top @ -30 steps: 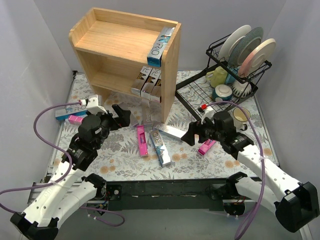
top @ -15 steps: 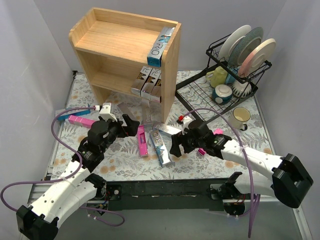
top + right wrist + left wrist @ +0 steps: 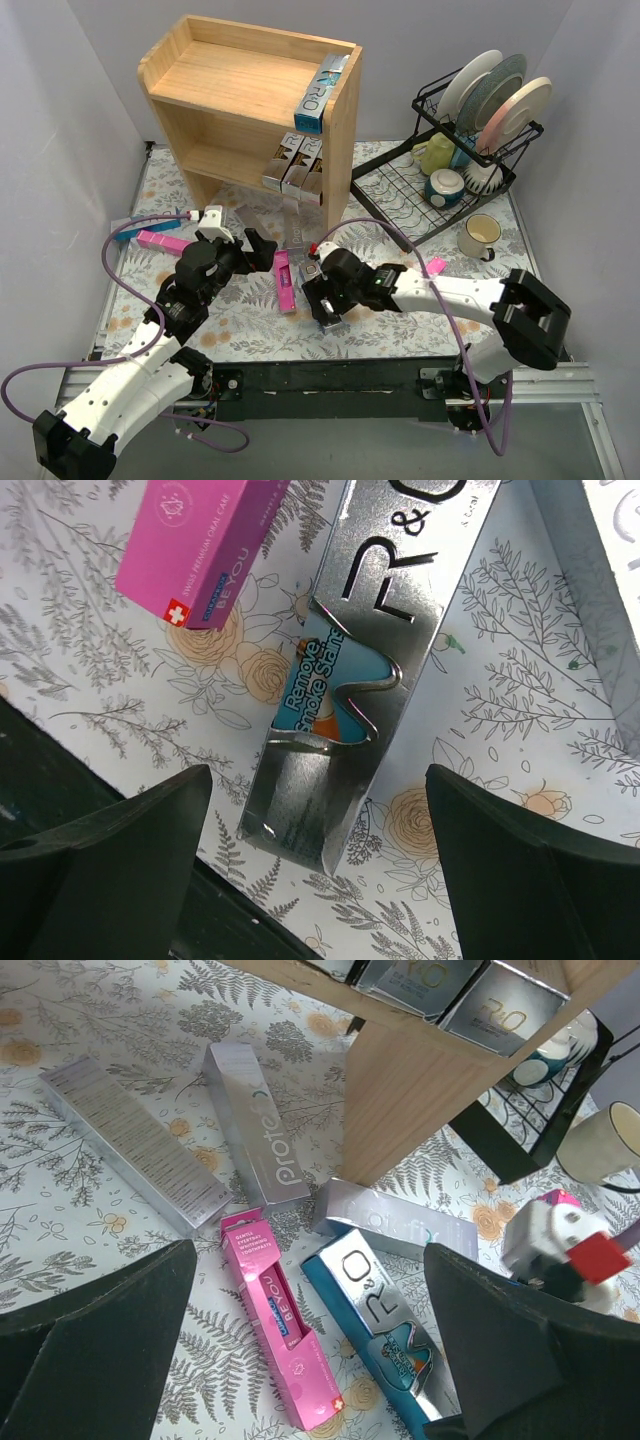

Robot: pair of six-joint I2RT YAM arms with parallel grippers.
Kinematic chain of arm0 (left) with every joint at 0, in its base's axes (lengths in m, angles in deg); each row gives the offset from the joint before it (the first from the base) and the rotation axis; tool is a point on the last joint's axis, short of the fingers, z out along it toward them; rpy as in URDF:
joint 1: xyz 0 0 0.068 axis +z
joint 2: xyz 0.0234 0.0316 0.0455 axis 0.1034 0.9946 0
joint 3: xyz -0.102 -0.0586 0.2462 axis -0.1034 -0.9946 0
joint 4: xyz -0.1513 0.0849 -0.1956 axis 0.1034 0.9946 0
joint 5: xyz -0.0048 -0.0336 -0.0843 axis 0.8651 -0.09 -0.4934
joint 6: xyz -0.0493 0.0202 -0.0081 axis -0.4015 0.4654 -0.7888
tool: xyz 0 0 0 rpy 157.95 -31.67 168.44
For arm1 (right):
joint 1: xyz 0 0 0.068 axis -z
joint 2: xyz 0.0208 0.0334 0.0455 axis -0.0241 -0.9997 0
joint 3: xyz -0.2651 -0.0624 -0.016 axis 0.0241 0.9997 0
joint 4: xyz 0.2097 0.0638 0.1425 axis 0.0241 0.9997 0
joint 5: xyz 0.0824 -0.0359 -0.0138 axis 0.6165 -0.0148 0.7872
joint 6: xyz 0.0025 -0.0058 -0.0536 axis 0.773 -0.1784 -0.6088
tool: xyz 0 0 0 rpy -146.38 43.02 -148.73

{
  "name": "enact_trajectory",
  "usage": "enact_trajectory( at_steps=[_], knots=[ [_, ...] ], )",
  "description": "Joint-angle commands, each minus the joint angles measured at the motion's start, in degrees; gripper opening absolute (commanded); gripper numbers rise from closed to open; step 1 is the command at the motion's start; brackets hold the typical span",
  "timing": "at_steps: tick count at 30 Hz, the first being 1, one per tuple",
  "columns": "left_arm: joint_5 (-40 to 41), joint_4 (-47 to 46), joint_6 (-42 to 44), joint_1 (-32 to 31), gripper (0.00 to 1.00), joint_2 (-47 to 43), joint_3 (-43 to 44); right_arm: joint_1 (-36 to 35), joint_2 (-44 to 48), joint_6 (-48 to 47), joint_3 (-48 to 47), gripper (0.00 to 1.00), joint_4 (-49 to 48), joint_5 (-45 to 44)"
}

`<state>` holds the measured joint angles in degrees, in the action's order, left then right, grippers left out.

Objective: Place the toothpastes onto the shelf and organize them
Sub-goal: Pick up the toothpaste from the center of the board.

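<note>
The wooden shelf [image 3: 250,100] carries one blue-and-silver toothpaste box [image 3: 320,95] on top and three boxes [image 3: 295,165] on its lower level. Loose toothpastes lie on the mat in front: a pink box [image 3: 275,1325], a blue-and-silver box [image 3: 360,670], and silver ones [image 3: 262,1125] [image 3: 130,1145] [image 3: 395,1225]. My right gripper [image 3: 318,295] hovers open just over the near end of the blue-and-silver box [image 3: 328,305], nothing between its fingers. My left gripper [image 3: 255,250] is open above the pink box [image 3: 284,280], holding nothing. In the wrist views both grippers [image 3: 310,1360] [image 3: 320,880] stand wide apart.
A black dish rack [image 3: 470,130] with plates and cups stands at the back right, a mug [image 3: 480,232] in front of it. More boxes lie at the far left [image 3: 160,242] and a pink one at the right [image 3: 432,266]. The table's dark front edge [image 3: 60,780] is close.
The right arm swung left across the mat from beside the mug to over the blue-and-silver box. The left arm moved right toward the pink box, then stayed.
</note>
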<state>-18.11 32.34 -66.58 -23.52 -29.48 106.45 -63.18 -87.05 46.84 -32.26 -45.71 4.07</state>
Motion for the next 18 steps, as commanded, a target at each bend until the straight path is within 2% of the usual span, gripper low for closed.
enact_trajectory(
  at_steps=[1, 9, 12, 18],
  knots=[
    [3.2, 0.6, 0.7, 0.1, 0.98, -0.2, 0.3, -2.7, -5.8, 3.0, -6.7, 0.98, 7.8, -9.0],
    [3.9, 0.8, 0.7, 0.3, 0.98, -0.2, 0.4, -4.5, -13.8, 2.5, -11.6, 0.96, 12.0, -11.4],
    [3.0, 0.8, 0.8, 0.3, 0.98, -0.1, 0.4, -4.8, -14.3, 2.6, -11.6, 0.92, 12.5, -12.0],
    [-2.1, -0.9, 2.2, 0.3, 0.98, -0.8, -0.1, -4.7, -12.7, 0.7, -9.1, 0.78, 11.9, -12.5]
  ],
)
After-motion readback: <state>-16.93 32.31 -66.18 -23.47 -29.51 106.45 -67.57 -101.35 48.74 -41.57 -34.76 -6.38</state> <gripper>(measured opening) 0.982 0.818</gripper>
